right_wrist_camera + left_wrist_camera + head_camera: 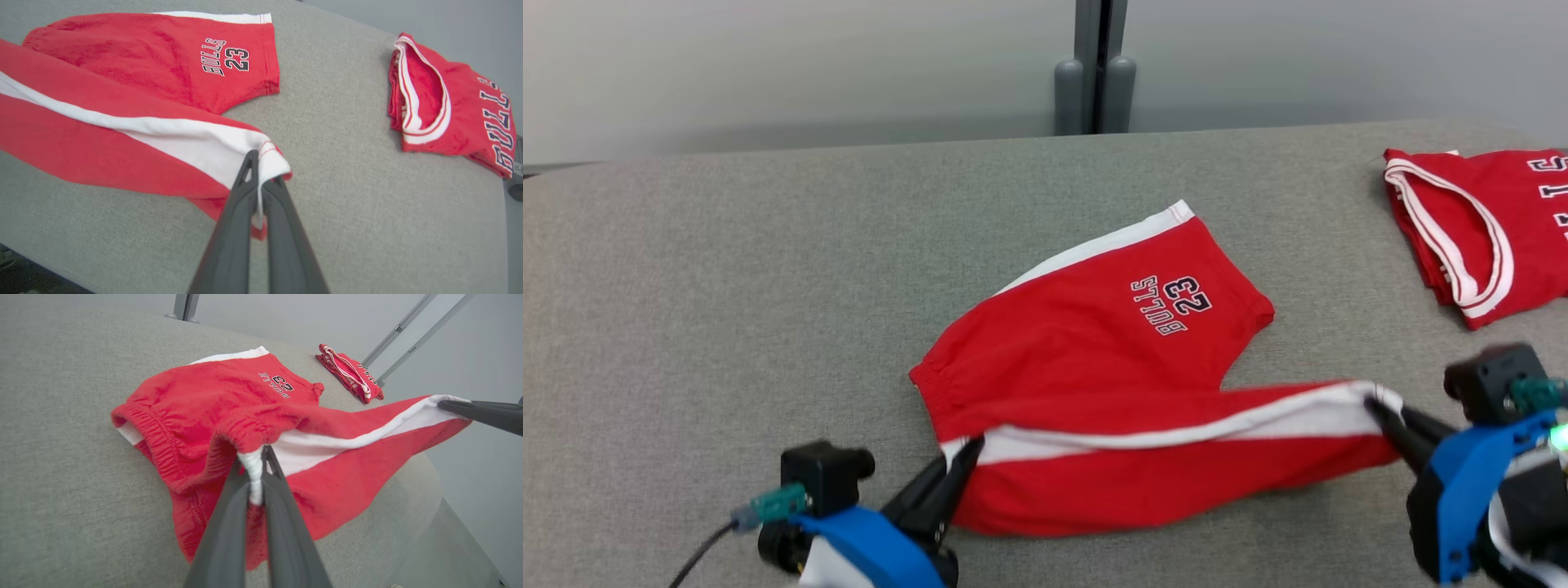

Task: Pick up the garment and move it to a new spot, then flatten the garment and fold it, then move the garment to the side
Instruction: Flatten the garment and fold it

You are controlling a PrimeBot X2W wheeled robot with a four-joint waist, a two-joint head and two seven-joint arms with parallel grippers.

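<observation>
Stretching between the two tools, the red shorts (1094,367) lie on the grey counter (727,286), well apart from the folded red jersey (1503,220) and on the robot's left of it. One leg, carrying the BULLS 23 print (1172,304), rests flat on the counter. The other leg, with its white side stripe (1176,429), is raised off the surface and pulled fairly taut.

The left tool (960,461) is pressed together on the waistband corner at the stripe, the end farther from the jersey. The right tool (1380,408) is pinched on the hem of the same stripe, the end nearer the jersey. The held leg's long axis therefore runs from one tool to the other, toward the jersey's side of the counter, each arm at its own end. The printed leg lies beyond that line, away from the robot.

Flattening or folding looks to be the step in hand. The next move calls for both arms to travel together with the stripe taut. Uneven travel could skew the fold or drag the flat leg.
</observation>
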